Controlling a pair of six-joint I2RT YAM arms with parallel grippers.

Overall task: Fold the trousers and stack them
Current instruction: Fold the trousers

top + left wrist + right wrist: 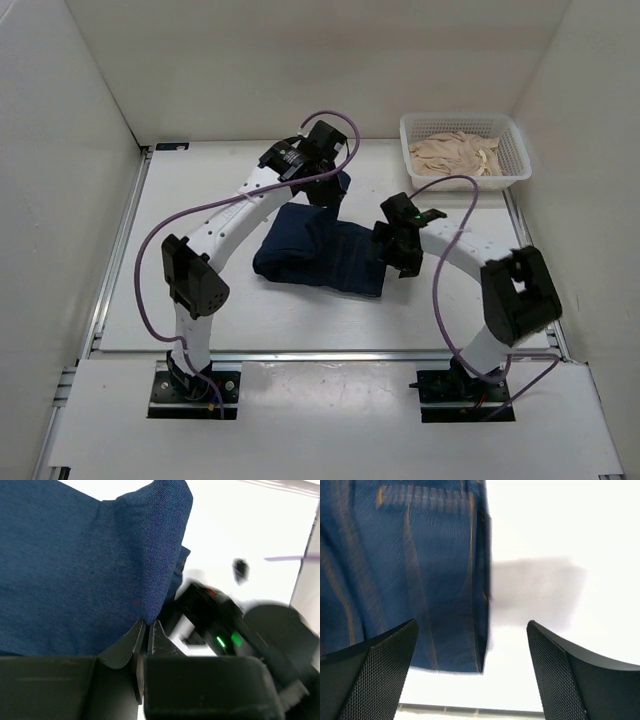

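Nearest, the right gripper (471,627) stands released, its mesh-textured black pads (390,655) spread wide above the white table (200,300). Just beside it lies the orange-stitched edge of the dark navy denim jeans (320,255), folded into a thick rectangle mid-table. Beyond, the left gripper (148,632) is clenched on a raised denim fold. Farthest, a white lattice basket (465,180) holds pale beige pieces.

Trousers (325,255) on table (200,290), basket (465,178) behind right

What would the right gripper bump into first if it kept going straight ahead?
Probably the jeans: the right gripper, jaws open, faces their edge, with table beside it. Depth is unclear.
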